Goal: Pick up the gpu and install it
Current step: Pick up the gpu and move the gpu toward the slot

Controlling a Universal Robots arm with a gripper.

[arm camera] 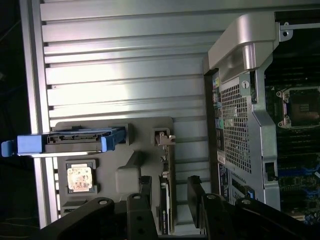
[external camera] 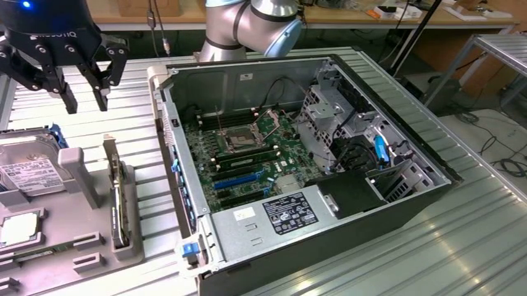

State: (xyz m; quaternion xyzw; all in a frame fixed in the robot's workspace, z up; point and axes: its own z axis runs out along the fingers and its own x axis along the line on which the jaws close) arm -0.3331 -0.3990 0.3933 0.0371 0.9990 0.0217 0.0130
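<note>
1. The gripper (external camera: 87, 106) hangs with its fingers spread wide, holding nothing.
2. The gpu (external camera: 120, 206) stands on edge in the grey holder (external camera: 76, 168), below the gripper, apart from it.

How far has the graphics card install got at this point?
Nothing looks done: the graphics card stands on edge in the tray, ungripped. In hand: the open gripper hangs above the tray, touching nothing. Left: lifting the card and seating it in the computer case.
</note>
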